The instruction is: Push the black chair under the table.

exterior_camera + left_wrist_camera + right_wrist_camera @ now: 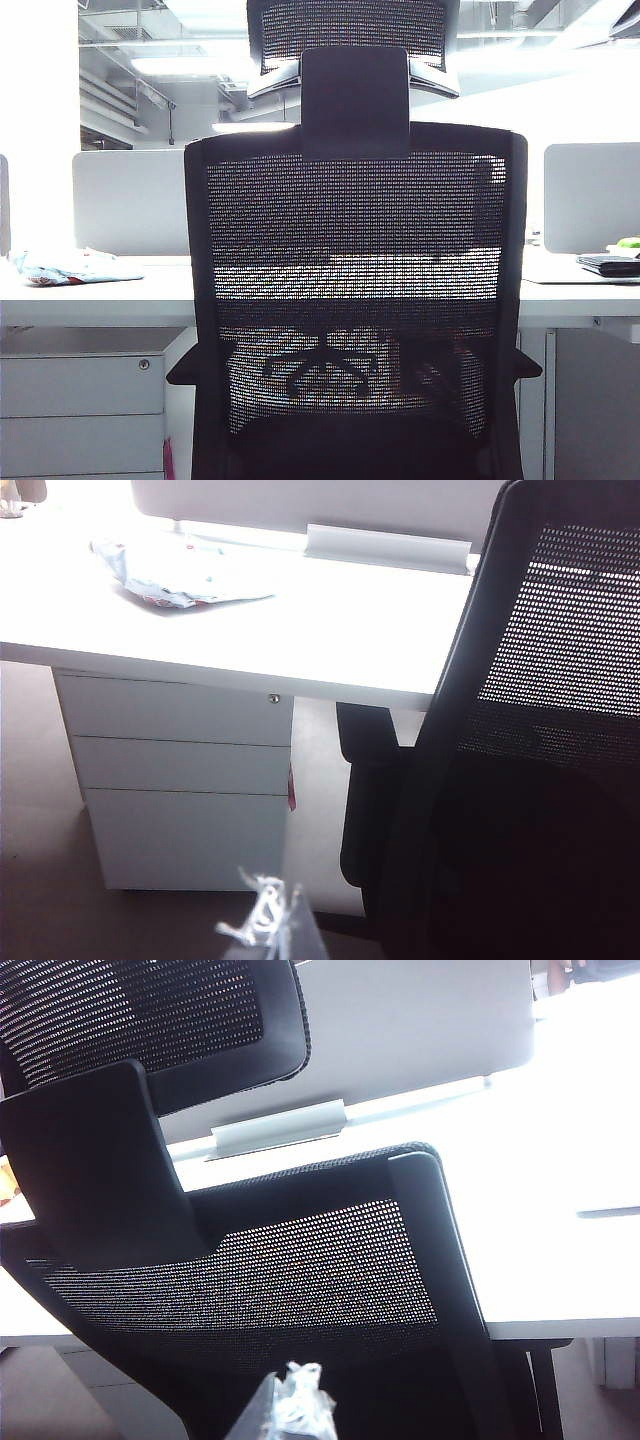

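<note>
1. The chair (350,300) stands close against the worktop (100,295), its back filling the exterior view, armrests at the worktop's edge.
2. Left fingers (268,925) show only as a bright tip, apart from the chair's side and near the drawer cabinet (180,780); they are shut.
3. Right fingers (295,1400) hover just behind the mesh back, below the headrest (150,1010); they are shut; whether they touch it cannot be told.

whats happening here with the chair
A two-armed robot faces the back of the black chair, which stands in front of the table, blocking most of the exterior view. The left end effector hangs low beside the chair; the right end effector sits behind its backrest. Neither is clearly touching it.
</note>
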Motion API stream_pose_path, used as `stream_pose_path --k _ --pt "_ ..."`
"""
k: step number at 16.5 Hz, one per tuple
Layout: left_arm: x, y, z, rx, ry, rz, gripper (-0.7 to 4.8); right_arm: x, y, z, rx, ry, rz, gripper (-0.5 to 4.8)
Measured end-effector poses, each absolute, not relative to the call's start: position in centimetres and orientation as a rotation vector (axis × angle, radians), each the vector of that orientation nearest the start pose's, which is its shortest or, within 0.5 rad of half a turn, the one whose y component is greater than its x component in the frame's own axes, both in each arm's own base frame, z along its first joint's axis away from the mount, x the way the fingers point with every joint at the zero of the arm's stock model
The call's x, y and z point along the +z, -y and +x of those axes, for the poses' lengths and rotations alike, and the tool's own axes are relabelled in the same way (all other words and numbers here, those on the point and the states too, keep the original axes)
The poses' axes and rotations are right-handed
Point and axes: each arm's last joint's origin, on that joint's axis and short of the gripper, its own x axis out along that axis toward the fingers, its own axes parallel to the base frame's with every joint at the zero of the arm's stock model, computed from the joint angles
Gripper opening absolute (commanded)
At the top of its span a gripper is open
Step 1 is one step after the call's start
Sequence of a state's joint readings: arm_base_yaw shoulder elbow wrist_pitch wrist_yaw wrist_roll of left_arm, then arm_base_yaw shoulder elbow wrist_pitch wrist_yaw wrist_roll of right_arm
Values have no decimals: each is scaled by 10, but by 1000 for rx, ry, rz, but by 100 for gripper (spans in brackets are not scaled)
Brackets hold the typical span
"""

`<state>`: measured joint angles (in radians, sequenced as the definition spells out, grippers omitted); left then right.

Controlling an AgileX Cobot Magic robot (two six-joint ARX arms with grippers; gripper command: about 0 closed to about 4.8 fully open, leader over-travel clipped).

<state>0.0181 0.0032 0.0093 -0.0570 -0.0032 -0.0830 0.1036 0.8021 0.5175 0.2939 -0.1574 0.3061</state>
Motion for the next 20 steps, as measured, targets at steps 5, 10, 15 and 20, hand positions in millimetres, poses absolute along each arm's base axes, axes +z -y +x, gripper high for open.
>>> stream_pose_path --k 5,10,15,20 --pt "161 -2 97 20 -50 -81 -4 283 -24 183 260 -31 304 -5" --pt "161 -2 97 20 -50 -67 -4 283 -24 183 260 -31 304 -5" --pt "161 -2 97 19 -50 -61 -4 283 -24 183 260 -31 304 -5" --pt "161 -2 97 19 -50 -61 -4 283 -24 183 260 -31 304 -5"
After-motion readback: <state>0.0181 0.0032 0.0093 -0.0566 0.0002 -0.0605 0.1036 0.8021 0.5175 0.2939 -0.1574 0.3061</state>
